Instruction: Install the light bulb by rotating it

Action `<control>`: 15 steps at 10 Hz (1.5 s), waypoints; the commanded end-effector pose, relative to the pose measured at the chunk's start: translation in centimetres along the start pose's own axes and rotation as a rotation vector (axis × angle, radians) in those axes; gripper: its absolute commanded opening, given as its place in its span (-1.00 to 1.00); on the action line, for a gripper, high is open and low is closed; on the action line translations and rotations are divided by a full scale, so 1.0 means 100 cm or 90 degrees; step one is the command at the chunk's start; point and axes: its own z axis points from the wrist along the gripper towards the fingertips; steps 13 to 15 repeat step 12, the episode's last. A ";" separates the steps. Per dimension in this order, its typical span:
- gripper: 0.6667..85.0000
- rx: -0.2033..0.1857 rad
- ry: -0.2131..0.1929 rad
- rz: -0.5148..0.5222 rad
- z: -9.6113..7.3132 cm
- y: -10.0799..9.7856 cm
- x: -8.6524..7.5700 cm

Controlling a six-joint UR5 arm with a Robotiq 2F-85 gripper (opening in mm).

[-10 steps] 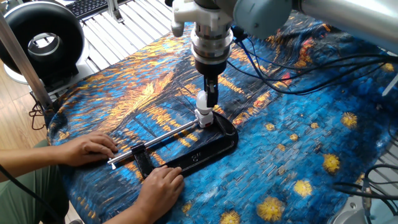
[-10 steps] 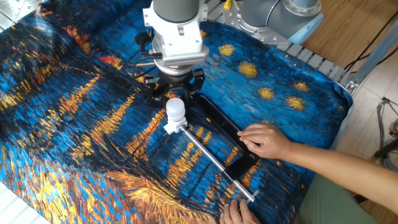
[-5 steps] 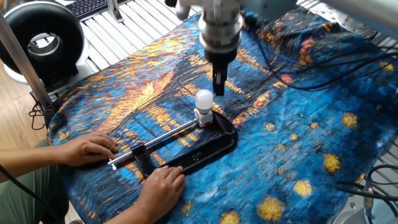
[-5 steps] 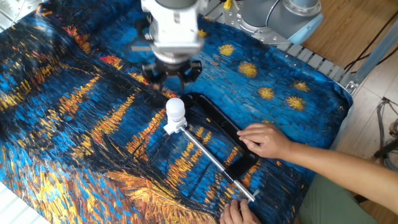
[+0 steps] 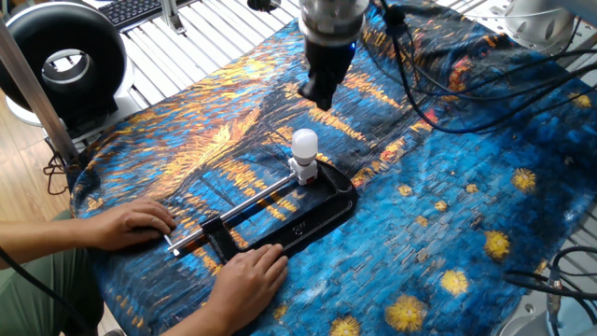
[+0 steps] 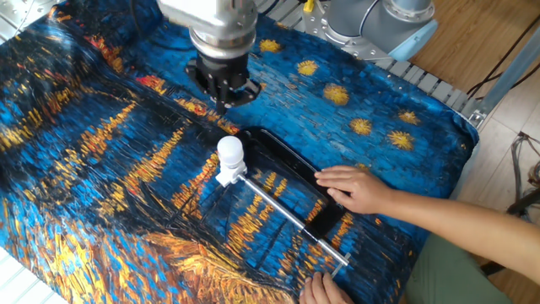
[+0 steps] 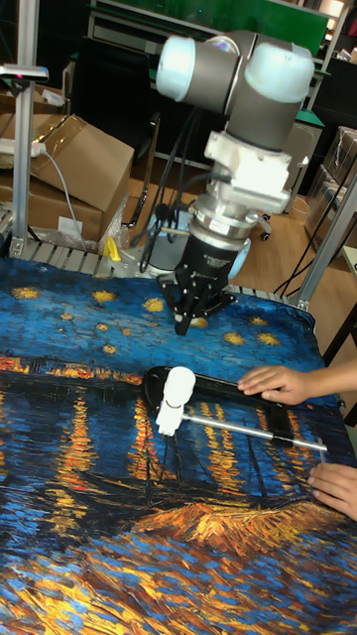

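The light bulb (image 5: 304,144) stands upright in its white socket block (image 5: 303,172), which a black clamp (image 5: 312,213) holds on the table. It also shows as the light bulb (image 6: 229,149) and the light bulb (image 7: 179,381) in the other views. My gripper (image 5: 317,91) hangs above and behind the bulb, apart from it, closed with nothing between its fingers. From the other side the gripper (image 6: 224,90) is up-left of the bulb, and in the tall view the gripper (image 7: 190,316) is above it.
A person's two hands (image 5: 135,226) (image 5: 244,280) press on the clamp's bar and body. The table wears a blue and orange painted cloth (image 5: 448,215). Black cables (image 5: 438,103) trail behind the arm, and a black round fan (image 5: 63,61) stands at the far left.
My gripper was around the bulb a second ago; it has let go and risen up and away. The clamp, socket and bulb have shifted slightly under the person's hands.
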 end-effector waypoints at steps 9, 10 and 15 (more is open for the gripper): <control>-0.99 -0.033 0.034 0.080 0.017 0.000 -0.019; -0.99 -0.030 0.032 0.075 0.018 -0.002 -0.020; -0.99 -0.020 0.030 0.063 0.019 -0.006 -0.021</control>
